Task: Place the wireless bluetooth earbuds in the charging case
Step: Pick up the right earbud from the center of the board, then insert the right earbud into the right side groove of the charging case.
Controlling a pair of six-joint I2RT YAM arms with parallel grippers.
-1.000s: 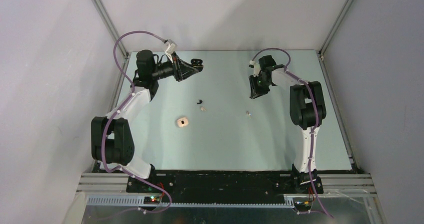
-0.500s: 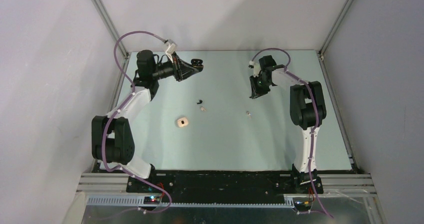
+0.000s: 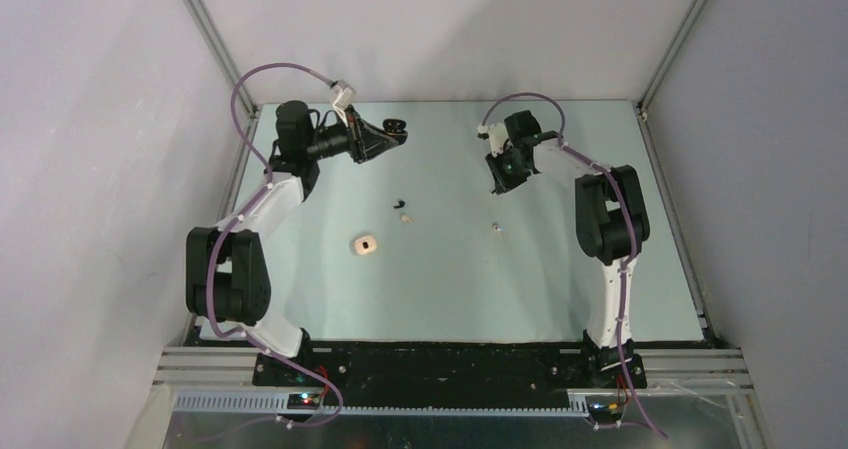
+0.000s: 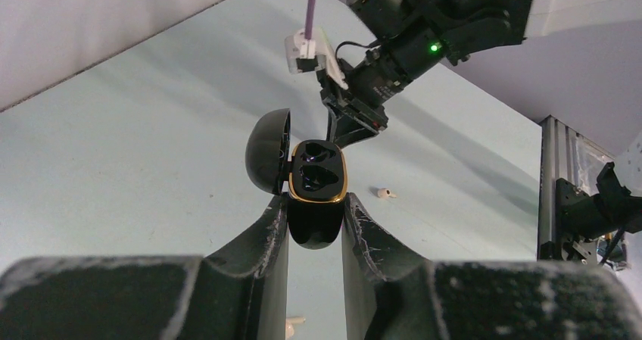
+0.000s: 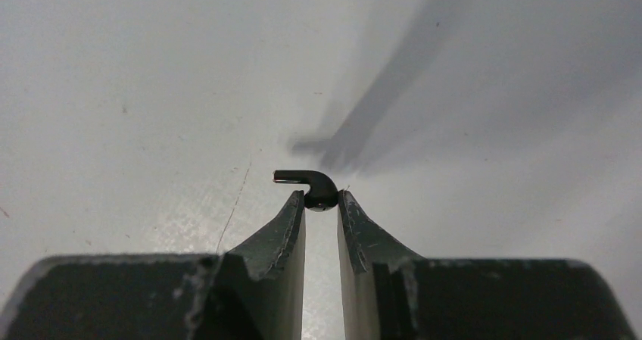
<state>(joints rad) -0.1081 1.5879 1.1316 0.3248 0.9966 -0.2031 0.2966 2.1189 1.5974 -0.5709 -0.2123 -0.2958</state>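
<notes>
No lettering, brand, number or sign is legible in any view; everything is too small or plain.

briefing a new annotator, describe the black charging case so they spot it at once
Look toward the far left corner of the table, where the left gripper hangs in the air. Clamped between its fingers is the black charging case, lid flipped open, gold rim around two sockets, unlike the cream case, which lies on the table.

This was a robotics lab cell: plain grey panels (image 3: 90,169) enclosed a pale tabletop (image 3: 480,289), aluminium struts (image 3: 208,31) framing the upper corners
</notes>
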